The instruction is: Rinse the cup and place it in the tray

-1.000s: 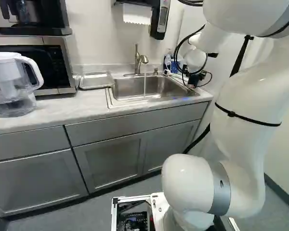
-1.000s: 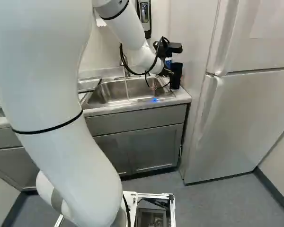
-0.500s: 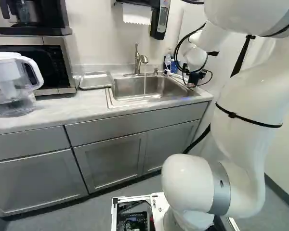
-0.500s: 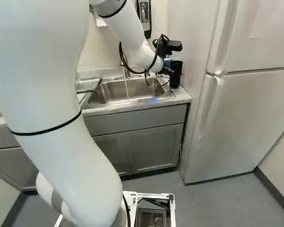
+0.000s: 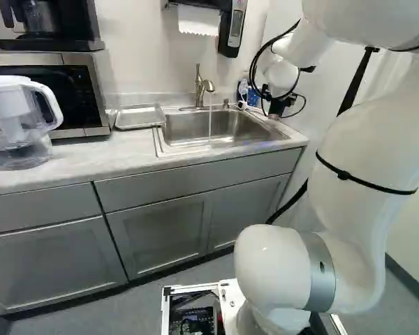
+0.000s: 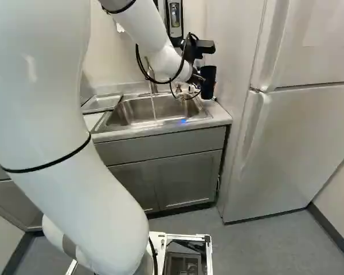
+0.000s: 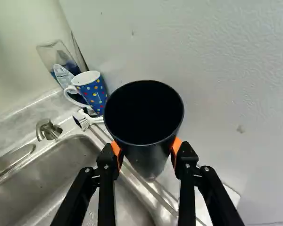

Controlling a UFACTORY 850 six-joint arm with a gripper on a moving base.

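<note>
1. At the far left of the left base view, we have a clear pitcher (image 5: 17, 125) with a white lid and handle, standing on the pale surface (image 5: 91, 162).
2. Right behind it comes the microwave (image 5: 84, 98), with a black coffee maker (image 5: 52, 28) up on top.
3. Next along, the tray (image 5: 140, 116) lies flat on the surface, between the microwave and the sink (image 5: 227, 125).
4. And there's the faucet (image 5: 200, 87) at the back of the sink, a thin stream of water (image 5: 209, 124) running straight down into the basin!
5. Past it, near the sink's far corner, stands a blue dotted mug (image 7: 94, 92), a clear bottle (image 7: 61, 59) with something blue in it behind, and a white-handled brush (image 7: 87, 119) lying beside the mug.
6. Here's the action: the pincer (image 6: 204, 81) has the black cup (image 7: 144, 122) firmly between its fingers, which stand apart by the cup's width, an orange pad (image 7: 178, 145) against each side. The cup is up in the air near the right end of the sink in the right base view, its open mouth facing the wrist camera.
7. Closing out the right side of the right base view, the tall pale fridge (image 6: 292, 143) stands beside the cabinets (image 6: 183, 177).
</note>
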